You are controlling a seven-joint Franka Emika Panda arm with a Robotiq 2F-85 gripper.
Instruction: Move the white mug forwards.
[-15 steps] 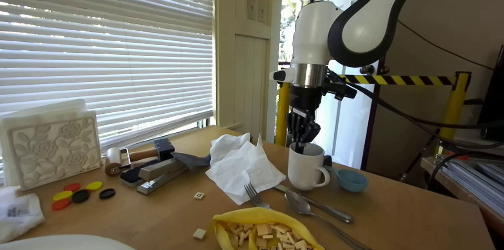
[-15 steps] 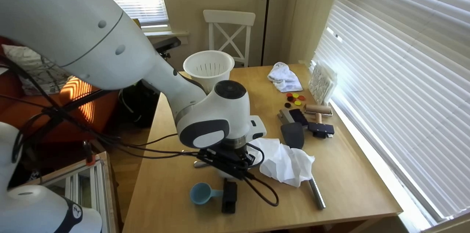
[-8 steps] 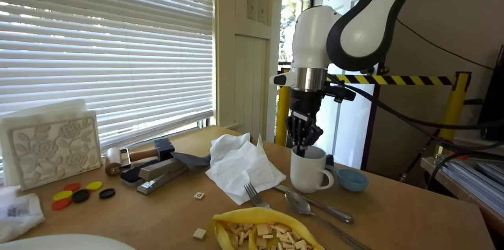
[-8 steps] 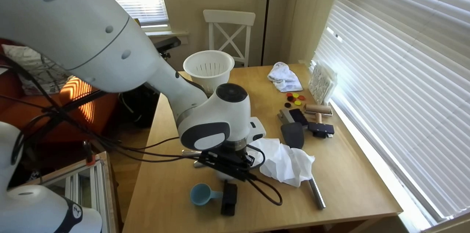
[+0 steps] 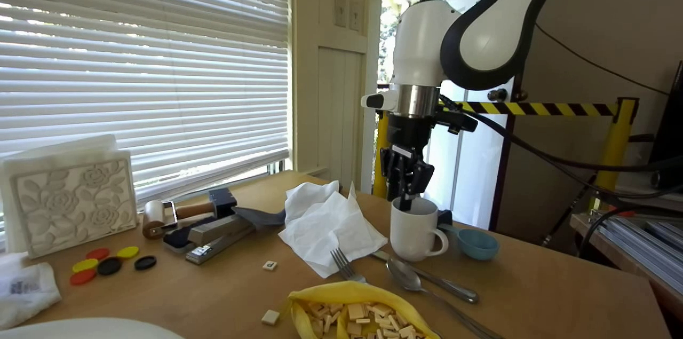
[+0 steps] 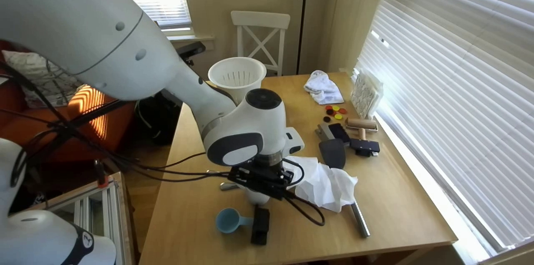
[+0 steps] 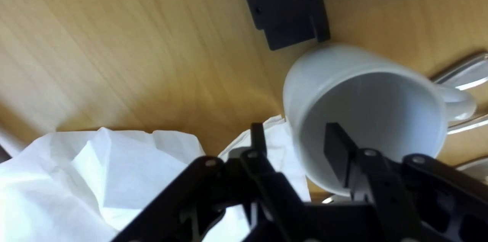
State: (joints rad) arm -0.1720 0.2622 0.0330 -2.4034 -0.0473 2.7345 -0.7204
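Note:
The white mug (image 5: 413, 235) stands upright on the table in an exterior view, its handle toward the blue scoop. In an exterior view the arm hides most of the mug (image 6: 257, 197). In the wrist view I look into the mug (image 7: 381, 108), with its handle at the right. My gripper (image 7: 295, 139) is open. One finger is over or inside the mug's mouth and the other is outside, so the near wall lies between them with gaps. The gripper (image 5: 404, 204) also shows at the mug's rim in an exterior view.
A black block (image 7: 288, 5) stands close beside the mug, with the blue scoop (image 5: 477, 244) by it. Crumpled white tissue (image 5: 333, 227) lies on the mug's other side. A fork (image 5: 347, 264), a spoon (image 5: 405, 275) and a yellow banana-shaped pouch (image 5: 357, 291) of tiles lie in front.
The mug shifted slightly right and toward the camera in an exterior view, then slightly back left. The gripper dipped with that shift and has since risen a little, one finger still at the mug's mouth.

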